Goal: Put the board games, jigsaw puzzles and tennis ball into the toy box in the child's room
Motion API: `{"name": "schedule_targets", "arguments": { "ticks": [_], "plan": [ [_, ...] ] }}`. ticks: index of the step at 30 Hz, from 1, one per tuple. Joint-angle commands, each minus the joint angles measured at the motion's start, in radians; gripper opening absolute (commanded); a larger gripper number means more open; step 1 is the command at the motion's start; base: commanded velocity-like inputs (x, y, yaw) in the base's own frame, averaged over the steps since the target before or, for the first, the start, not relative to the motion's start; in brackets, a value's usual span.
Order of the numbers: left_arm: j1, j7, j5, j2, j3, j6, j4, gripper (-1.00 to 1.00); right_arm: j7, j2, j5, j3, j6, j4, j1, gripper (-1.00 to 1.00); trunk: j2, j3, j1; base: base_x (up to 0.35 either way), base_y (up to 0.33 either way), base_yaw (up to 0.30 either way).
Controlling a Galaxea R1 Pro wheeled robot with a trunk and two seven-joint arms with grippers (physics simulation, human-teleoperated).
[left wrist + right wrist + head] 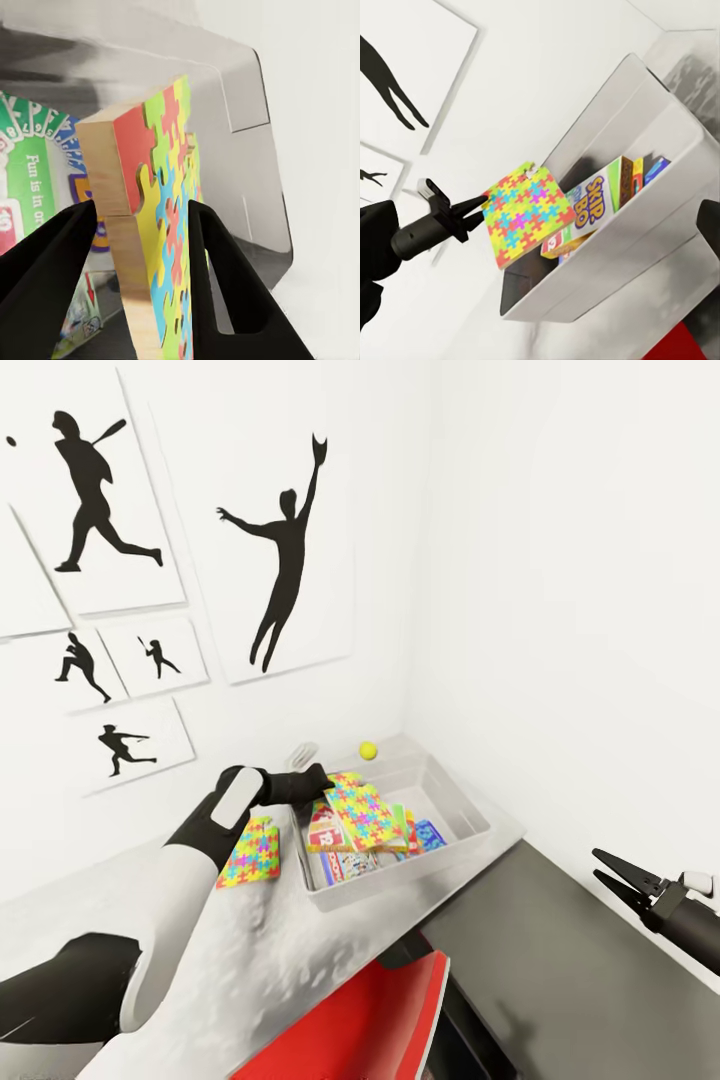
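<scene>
On the pale table [200, 950], at the left, one jigsaw puzzle [250, 852] lies flat just beside the left wall of the toy box [470, 838]. The left gripper [318, 778] reaches in from the left above it, its fingers [225, 277] pinching the second jigsaw puzzle [362, 810] by its edge; the left wrist view shows one black finger on each face of the wooden board. That puzzle hangs tilted over the open bin, above the games inside and, in the right wrist view, apart from them.

Inside the toy box, the "SKIP BO" board game [596, 201] leans on edge toward the left side, a red-and-yellow board game [398, 828] sits to its right, and a small blue board game [430, 833] lies further right. Whether the held puzzle touches any of them in the head view, I cannot tell.

Beyond the bin's far rim, the tennis ball [368, 750] rests on the table near the corner of the walls.

At the far right, the right gripper [612, 875] hovers well apart from the bin over the dark surface [560, 960], its fingers spread and holding nothing.
</scene>
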Motion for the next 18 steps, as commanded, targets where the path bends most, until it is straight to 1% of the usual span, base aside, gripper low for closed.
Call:
{"name": "schedule_targets", "arguments": {
  "ticks": [1,9,14,18],
  "plan": [
    [-0.003,0.002,-0.003,-0.001,-0.001,0.000,-0.001,-1.00,0.006,0.000,0.005,-0.001,0.004,0.000,-0.001,1.00,-0.002,-0.004,0.001,0.000,0.000,0.000],
    [-0.021,0.002,-0.015,-0.004,-0.002,-0.027,0.001,-1.00,0.008,0.000,0.005,-0.001,0.004,0.000,-0.001,1.00,-0.002,-0.017,0.001,0.000,0.000,0.000],
    [-0.025,0.002,-0.041,-0.007,-0.002,-0.030,0.002,-1.00,0.008,0.000,0.005,-0.002,0.004,0.000,-0.001,1.00,-0.002,-0.025,0.001,0.000,0.000,0.000],
    [-0.026,0.002,-0.052,-0.007,-0.002,-0.030,0.003,-1.00,0.009,0.000,0.005,-0.002,0.004,0.000,-0.001,1.00,-0.002,-0.032,0.001,0.000,0.000,0.000]
  ]
}}
